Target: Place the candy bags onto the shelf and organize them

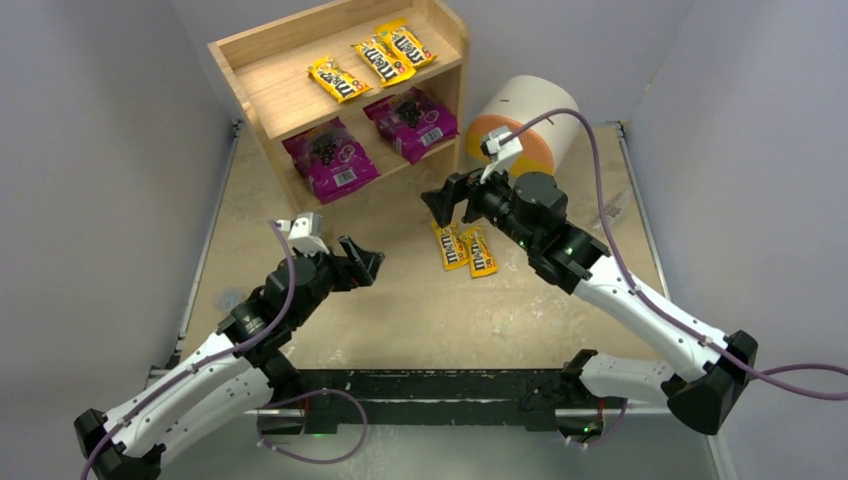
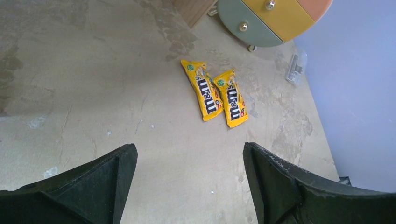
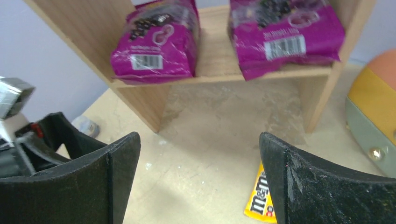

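The wooden shelf (image 1: 250,60) stands at the back. Three yellow M&M's packets (image 1: 385,58) lie on its top tier and two magenta bags (image 1: 330,158) on its lower tier; the magenta bags also show in the right wrist view (image 3: 156,44). Two more yellow packets (image 1: 463,248) lie side by side on the table, seen too in the left wrist view (image 2: 215,93); one shows in the right wrist view (image 3: 260,198). My left gripper (image 1: 363,262) is open and empty, left of the loose packets. My right gripper (image 1: 447,200) is open and empty, just above and behind them.
The round white drum (image 1: 530,125) with orange, yellow and green drawers stands right of the shelf, close behind my right arm; it shows in the left wrist view (image 2: 271,21). A small clear item (image 2: 295,69) lies near the right wall. Grey walls close in both sides.
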Robot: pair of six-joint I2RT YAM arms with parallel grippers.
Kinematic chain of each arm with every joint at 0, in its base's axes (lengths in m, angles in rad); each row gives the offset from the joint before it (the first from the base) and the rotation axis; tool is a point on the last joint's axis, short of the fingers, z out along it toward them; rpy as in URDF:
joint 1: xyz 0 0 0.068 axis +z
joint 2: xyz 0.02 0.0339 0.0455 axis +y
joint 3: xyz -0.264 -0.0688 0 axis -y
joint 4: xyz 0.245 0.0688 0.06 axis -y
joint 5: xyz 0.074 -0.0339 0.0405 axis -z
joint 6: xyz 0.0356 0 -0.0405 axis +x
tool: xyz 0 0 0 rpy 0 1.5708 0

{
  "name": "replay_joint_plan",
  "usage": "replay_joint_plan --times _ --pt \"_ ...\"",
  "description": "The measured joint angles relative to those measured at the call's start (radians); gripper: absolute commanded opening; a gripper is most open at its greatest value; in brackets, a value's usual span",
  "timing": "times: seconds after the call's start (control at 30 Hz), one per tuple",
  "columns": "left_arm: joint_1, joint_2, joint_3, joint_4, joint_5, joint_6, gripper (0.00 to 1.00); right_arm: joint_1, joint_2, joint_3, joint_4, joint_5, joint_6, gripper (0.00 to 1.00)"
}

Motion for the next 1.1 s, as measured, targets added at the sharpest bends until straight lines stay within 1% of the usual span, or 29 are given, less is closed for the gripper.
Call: replay_joint_plan --times 0.1,0.27,0.47,0.57,0.63,0.77,0.93,0.97,1.1 --pt "0.0 0.003 -0.003 -0.001 0.001 -0.003 0.88 0.0 0.05 0.088 -0.025 -0.063 -0.042 0.95" --pt "0.0 -0.013 -0.027 -0.003 0.008 -0.003 0.88 0.001 0.195 0.359 -0.041 -0.151 -0.103 0.94" --pt "0.0 -0.031 -0.055 0.005 0.024 -0.015 0.88 0.023 0.425 0.73 -0.102 -0.177 -0.155 0.91" --pt "0.0 -0.031 -0.082 0.02 0.042 -0.031 0.88 0.062 0.529 0.874 -0.134 -0.165 -0.188 0.89" --pt "0.0 -0.028 -0.098 0.031 0.054 -0.039 0.88 0.089 0.598 0.968 -0.154 -0.145 -0.207 0.85" --pt "0.0 -0.013 -0.115 0.049 0.079 -0.048 0.88 0.116 0.718 1.114 -0.151 -0.093 -0.237 0.74" --pt "0.0 0.006 -0.122 0.078 0.105 -0.053 0.88 0.119 0.835 1.216 -0.108 0.003 -0.304 0.6" --pt "0.0 0.007 -0.127 0.082 0.109 -0.056 0.88 0.119 0.854 1.231 -0.105 0.013 -0.314 0.6" --pt "0.0 0.01 -0.146 0.09 0.114 -0.061 0.88 0.123 0.902 1.248 -0.09 0.042 -0.353 0.52"
